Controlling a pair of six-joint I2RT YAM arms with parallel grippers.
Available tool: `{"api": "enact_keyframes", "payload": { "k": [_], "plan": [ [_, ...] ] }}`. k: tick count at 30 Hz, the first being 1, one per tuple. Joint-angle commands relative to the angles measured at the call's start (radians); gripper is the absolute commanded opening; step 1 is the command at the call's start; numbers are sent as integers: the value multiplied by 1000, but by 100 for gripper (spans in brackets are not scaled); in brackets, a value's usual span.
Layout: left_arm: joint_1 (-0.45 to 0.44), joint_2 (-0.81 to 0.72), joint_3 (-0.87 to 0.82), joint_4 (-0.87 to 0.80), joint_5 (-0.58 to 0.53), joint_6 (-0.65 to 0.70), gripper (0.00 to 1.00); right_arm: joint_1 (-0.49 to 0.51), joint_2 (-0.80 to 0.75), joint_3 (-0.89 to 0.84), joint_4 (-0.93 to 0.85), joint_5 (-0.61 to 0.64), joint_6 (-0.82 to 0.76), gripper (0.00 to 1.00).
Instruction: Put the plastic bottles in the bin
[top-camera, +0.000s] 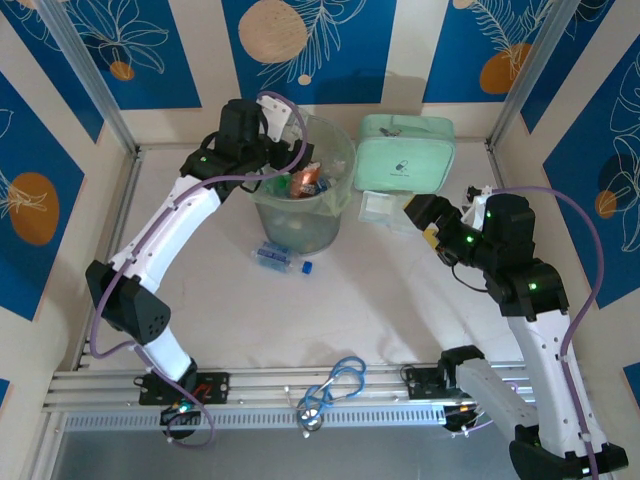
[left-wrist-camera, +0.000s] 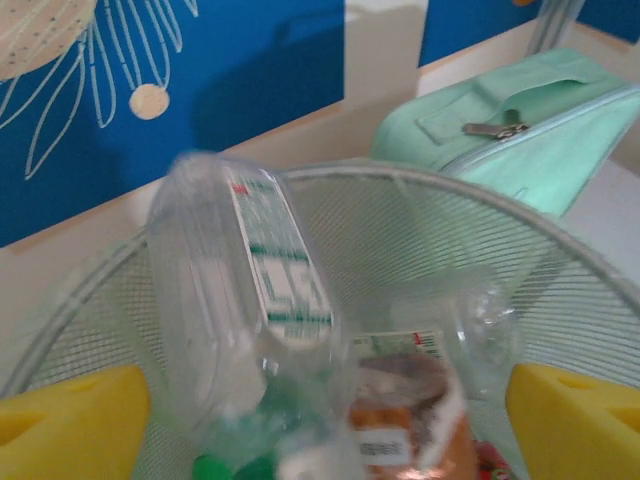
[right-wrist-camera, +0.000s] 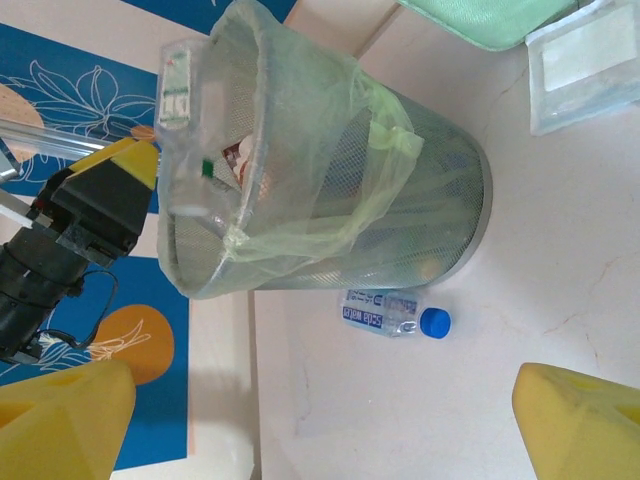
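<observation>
The bin (top-camera: 312, 232) is a round mesh wastebasket with a pale-green liner, holding several bottles. My left gripper (top-camera: 283, 165) hangs over its mouth, open (left-wrist-camera: 325, 430). Between its yellow fingers (left-wrist-camera: 70, 425) a clear bottle (left-wrist-camera: 240, 300) with a green-and-white label is blurred, tilted cap-down into the bin (left-wrist-camera: 450, 182). It touches neither pad. A brown-orange bottle (left-wrist-camera: 415, 425) lies below it. One clear bottle with a blue label and cap (top-camera: 280, 257) lies on the table against the bin's foot (right-wrist-camera: 390, 315). My right gripper (top-camera: 418, 222) is open (right-wrist-camera: 320, 440) to the right of the bin (right-wrist-camera: 400, 180), holding nothing.
A flat mint-green zip case (top-camera: 405, 150) lies behind and to the right of the bin, with a clear plastic packet (top-camera: 380, 208) in front of it. A blue cord loop (top-camera: 340, 380) rests near the front rail. Patterned walls close in the back and sides.
</observation>
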Motion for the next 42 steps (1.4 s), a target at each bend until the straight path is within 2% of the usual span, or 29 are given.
{"api": "enact_keyframes", "payload": {
  "k": [1,4,8,12,17,22,24,26,30,34,42],
  "plan": [
    [10,-8,-13,33,-51,-28,93,-6,-11,18,-29,-32,-23,97],
    [8,-31,-16,42,-89,-55,91,-6,-11,13,-29,-39,-21,97],
    [8,-79,-21,26,-144,-95,81,-6,-8,6,-18,-52,-27,97],
    [10,-186,-106,21,-177,-188,78,35,1,-33,-17,-28,-40,95],
    [41,-373,-293,-104,-281,-425,80,207,-11,-175,93,37,16,92],
    [169,-580,-607,-236,-155,-781,77,435,19,-272,203,165,56,91],
    [173,-637,-715,-237,-119,-860,76,489,39,-280,214,200,55,91],
    [174,-668,-803,-225,-81,-939,79,518,55,-280,220,213,54,91],
    [174,-640,-949,-102,37,-1118,84,535,72,-287,237,203,45,91],
    [172,-548,-1031,84,130,-1272,85,542,73,-302,244,190,43,91],
    [187,-353,-946,130,103,-1197,88,541,68,-376,300,157,78,91]
  ]
}}
